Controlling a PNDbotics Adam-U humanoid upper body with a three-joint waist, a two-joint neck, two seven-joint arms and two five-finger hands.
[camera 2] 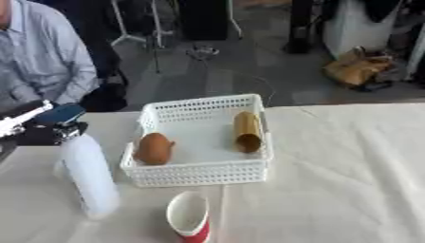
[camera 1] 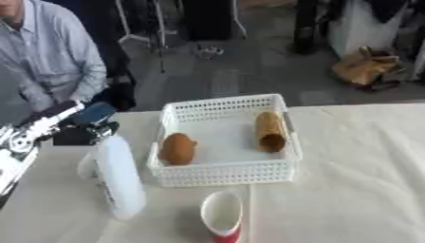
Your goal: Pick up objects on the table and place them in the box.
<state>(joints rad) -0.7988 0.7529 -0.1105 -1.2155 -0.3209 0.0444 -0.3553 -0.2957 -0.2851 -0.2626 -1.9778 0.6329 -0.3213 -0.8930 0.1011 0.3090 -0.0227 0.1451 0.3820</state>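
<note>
Inside the white perforated basket (camera 1: 226,176) two things are already lying — a rounded brown object (camera 1: 177,148) against the basket's left wall and a tan tube (camera 1: 271,130) along its right wall, open end facing the near side. So part of the job is looking done.

Outside the basket, two things are still waiting on the cream tablecloth (camera 1: 357,171). A white bottle (camera 1: 119,176) is leaning just beside the basket's left wall, and a red cup with a white inside (camera 1: 222,216) is sitting just in front of the basket's near wall, mouth tipped toward the camera.

The left hand (camera 1: 87,118) is showing left of the basket, at the bottle's top, where a dark blue part is meeting the neck; whether its fingers are closing on the bottle or only touching it I cannot tell. The right hand is not showing in either view.

Nothing is blocking the basket's open top — but its left wall is standing between the bottle and the free floor in the middle, so the bottle would probably need lifting over it.
</note>
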